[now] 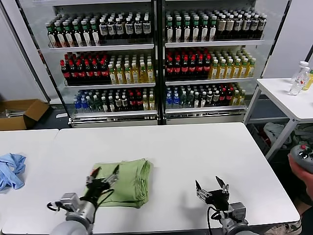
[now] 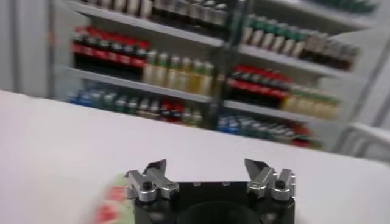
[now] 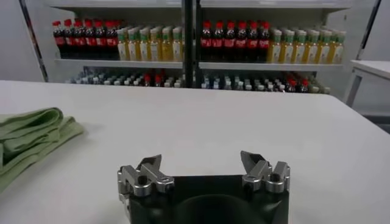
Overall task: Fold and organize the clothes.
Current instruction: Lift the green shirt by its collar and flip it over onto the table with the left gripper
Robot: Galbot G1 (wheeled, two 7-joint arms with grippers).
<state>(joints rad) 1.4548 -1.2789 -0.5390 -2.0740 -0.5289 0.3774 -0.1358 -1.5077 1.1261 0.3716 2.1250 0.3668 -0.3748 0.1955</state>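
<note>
The light green polo shirt (image 1: 128,180) lies folded into a compact bundle on the white table (image 1: 195,147), near its front left. My left gripper (image 1: 104,176) is open and empty, just above the bundle's near left part. In the left wrist view its jaws (image 2: 205,167) stand wide apart with a strip of the shirt's red-and-white print (image 2: 111,205) beside them. My right gripper (image 1: 211,186) is open and empty over bare table, well to the right of the shirt. The right wrist view shows its jaws (image 3: 201,161) spread and the folded shirt (image 3: 30,137) off to one side.
A light blue cloth (image 1: 11,169) lies on the neighbouring table at the far left. Drink coolers full of bottles (image 1: 156,58) stand behind. A side table with bottles (image 1: 298,81) is at the right. A person's hand with a controller (image 1: 303,159) shows at the right edge.
</note>
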